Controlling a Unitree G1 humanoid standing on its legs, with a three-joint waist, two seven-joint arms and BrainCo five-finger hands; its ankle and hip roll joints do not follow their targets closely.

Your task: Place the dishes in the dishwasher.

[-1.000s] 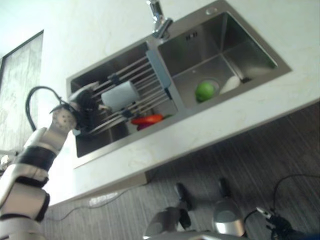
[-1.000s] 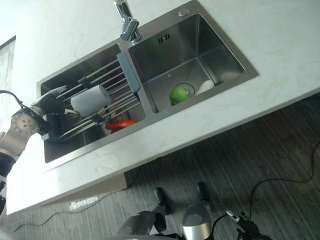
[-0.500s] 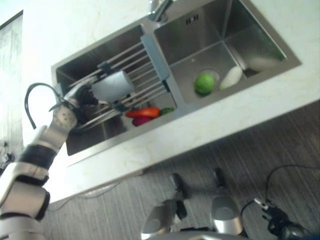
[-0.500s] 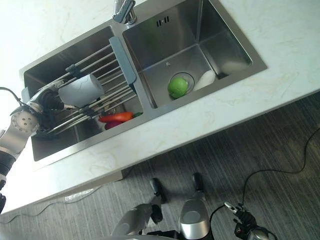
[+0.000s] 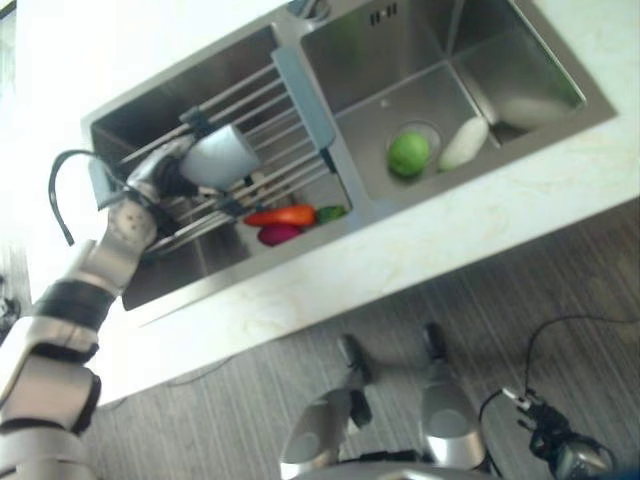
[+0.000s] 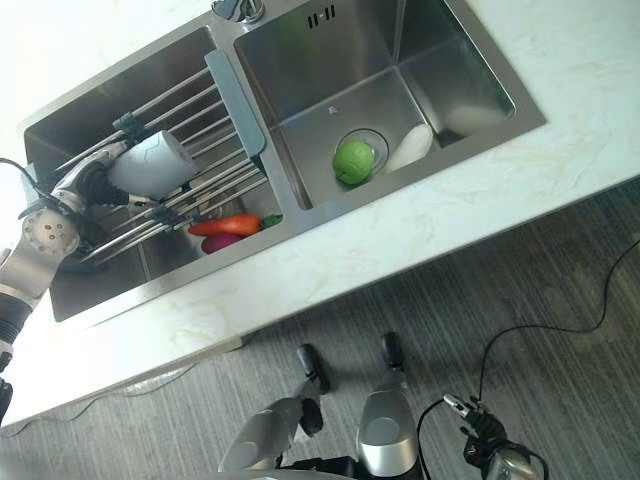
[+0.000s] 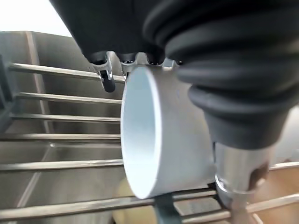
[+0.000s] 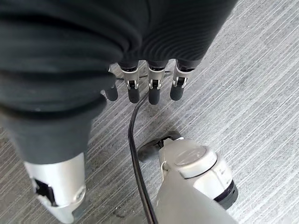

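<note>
Left hand open around a white cup on the sink rack

The left hand (image 6: 88, 185) reaches from the worktop (image 6: 330, 250) edge into the left basin, its arm stretched forward, fingers (image 7: 108, 79) over the far side of the white cup (image 6: 150, 165) and thumb at its near side, not yet closed on it; the cup lies on its side on the steel rack (image 6: 190, 150), touching the bars. The right hand (image 8: 140, 70) hangs over the floor, fingers straight and close together
</note>
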